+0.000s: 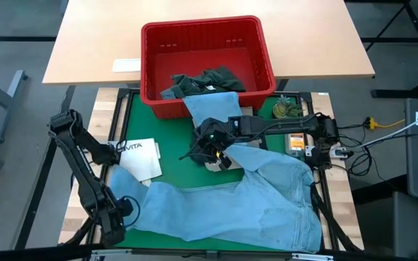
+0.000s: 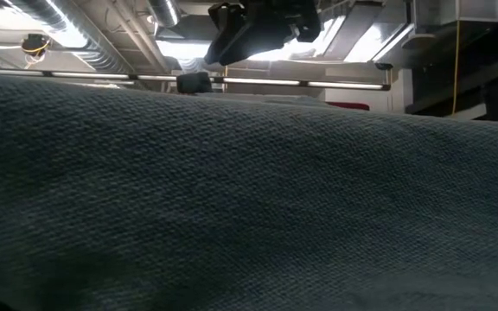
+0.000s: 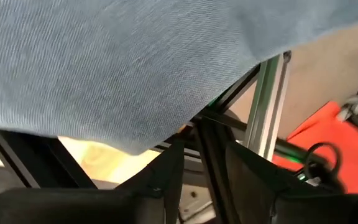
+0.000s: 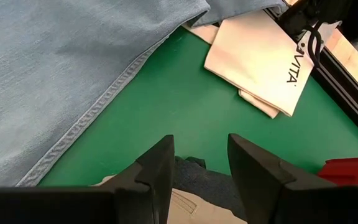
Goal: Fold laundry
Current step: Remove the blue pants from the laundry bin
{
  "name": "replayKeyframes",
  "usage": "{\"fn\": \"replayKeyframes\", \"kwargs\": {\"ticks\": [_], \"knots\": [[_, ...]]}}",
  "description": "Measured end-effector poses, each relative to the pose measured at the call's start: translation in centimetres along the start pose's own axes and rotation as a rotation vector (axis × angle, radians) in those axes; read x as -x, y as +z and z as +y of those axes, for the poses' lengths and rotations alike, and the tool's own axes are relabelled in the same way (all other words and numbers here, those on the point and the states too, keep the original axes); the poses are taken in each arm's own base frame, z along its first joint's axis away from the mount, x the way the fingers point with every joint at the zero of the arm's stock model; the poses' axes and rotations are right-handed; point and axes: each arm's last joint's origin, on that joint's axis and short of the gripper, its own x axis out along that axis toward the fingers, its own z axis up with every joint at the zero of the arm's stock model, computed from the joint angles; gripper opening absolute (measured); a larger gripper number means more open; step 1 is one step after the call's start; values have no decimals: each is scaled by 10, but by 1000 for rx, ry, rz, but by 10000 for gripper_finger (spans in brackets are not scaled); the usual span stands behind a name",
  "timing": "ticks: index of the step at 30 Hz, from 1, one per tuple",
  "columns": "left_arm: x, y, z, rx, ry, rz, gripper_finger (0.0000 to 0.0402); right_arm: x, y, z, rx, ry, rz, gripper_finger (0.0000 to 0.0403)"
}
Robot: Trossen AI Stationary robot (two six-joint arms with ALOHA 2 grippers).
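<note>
Light blue jeans (image 1: 252, 199) are spread on the worktop (image 1: 169, 145) for folding. Right gripper (image 4: 199, 163) is held above a beige piece (image 4: 194, 208), jaws open; left gripper (image 1: 118, 217) sits at the jeans' edge, jaw state unreadable.

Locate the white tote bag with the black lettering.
In the high view the white tote bag lies on the green mat's left side, between the left arm and the right gripper, its lower edge beside the light blue jeans.

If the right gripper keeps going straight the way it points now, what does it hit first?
Probably the bare green mat: the right gripper, jaws open, aims across it between the light blue jeans and the folded white tote bag. Farther along, the tote seems nearest to that line, though depth is unclear.
</note>
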Motion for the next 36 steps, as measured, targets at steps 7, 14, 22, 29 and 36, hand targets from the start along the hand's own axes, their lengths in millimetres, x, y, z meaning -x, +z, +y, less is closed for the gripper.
{"fn": "replayKeyframes", "kwargs": {"ticks": [7, 14, 22, 29, 36], "knots": [[1, -3, -2, 76, -9, 98, 113, 0, 0, 0, -1, 2, 2, 149], [10, -8, -10, 63, -52, 43, 113, 0, 0, 0, -1, 5, 4, 149], [13, -9, -9, 57, -42, -59, 113, 0, 0, 0, -2, 5, 4, 149], [10, -12, 3, 21, 67, -189, 113, 0, 0, 0, -3, 5, 4, 149], [5, -24, 7, -33, 88, -217, 113, 0, -1, 1, -5, 7, 6, 149]]}}
